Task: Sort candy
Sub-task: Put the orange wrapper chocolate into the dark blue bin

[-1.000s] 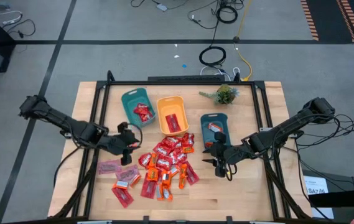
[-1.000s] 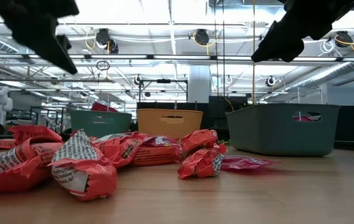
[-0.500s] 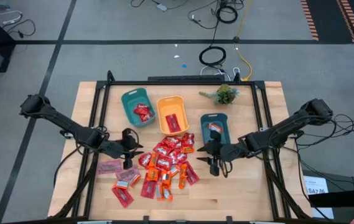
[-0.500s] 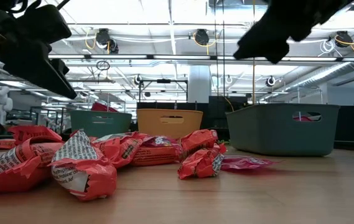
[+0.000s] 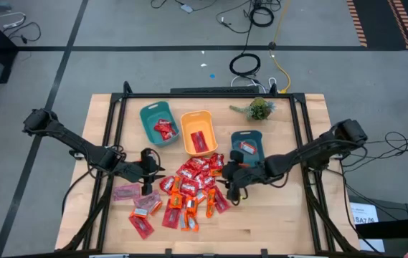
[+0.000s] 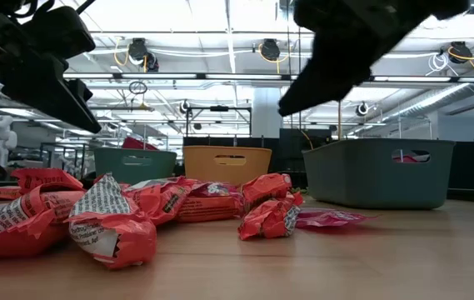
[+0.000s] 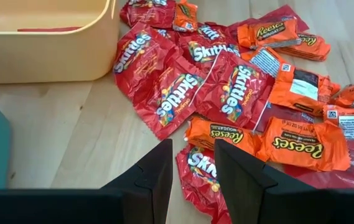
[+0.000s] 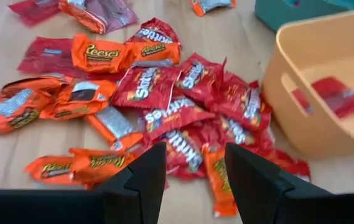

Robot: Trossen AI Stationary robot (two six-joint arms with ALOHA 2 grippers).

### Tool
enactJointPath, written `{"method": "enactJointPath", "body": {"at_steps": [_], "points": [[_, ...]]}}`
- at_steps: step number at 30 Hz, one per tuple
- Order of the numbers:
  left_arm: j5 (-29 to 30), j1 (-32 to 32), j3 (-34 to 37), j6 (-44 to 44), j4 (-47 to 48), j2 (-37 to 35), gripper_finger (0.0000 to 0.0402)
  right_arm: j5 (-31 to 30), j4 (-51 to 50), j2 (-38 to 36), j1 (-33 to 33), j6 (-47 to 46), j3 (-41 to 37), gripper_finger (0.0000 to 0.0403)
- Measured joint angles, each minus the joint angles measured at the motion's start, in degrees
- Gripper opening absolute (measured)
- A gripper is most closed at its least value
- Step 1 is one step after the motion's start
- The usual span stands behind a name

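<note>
While both arms are hovering, I am logging: candy (image 5: 191, 188) lying heaped mid-table, near the orange bin (image 5: 198, 132). Left gripper (image 5: 153, 174) hanging at the pile's left edge, fingers (image 7: 158, 171) parted, nothing between them. Right gripper (image 5: 231, 184) hanging over the pile's right edge, fingers (image 8: 149, 174) apart, grasping nothing.

Wooden table (image 5: 297, 222), candy (image 5: 189, 188) heaped at its middle toward the front edge, 3 bins behind it, teal bin (image 5: 158, 122), orange bin (image 5: 198, 132), smaller teal bin (image 5: 247, 144), plant (image 5: 259, 109) near the back edge, left gripper (image 5: 148, 172) and right gripper (image 5: 230, 180) flanking the heap.
</note>
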State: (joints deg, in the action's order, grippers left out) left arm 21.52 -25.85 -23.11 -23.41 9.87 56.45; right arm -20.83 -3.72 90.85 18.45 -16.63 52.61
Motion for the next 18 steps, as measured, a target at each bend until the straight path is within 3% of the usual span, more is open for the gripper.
{"method": "enactJointPath", "body": {"at_steps": [8,18], "points": [[-0.1,0.0,0.0,-0.1,-0.5,0.0,0.0128,0.2,-4.3,4.1,-0.5,3.1,8.8,0.0157],[-0.2,0.0,0.0,-0.1,-0.5,0.0,0.0128,0.2,-4.4,4.9,-0.6,3.3,10.2,0.0157]]}}
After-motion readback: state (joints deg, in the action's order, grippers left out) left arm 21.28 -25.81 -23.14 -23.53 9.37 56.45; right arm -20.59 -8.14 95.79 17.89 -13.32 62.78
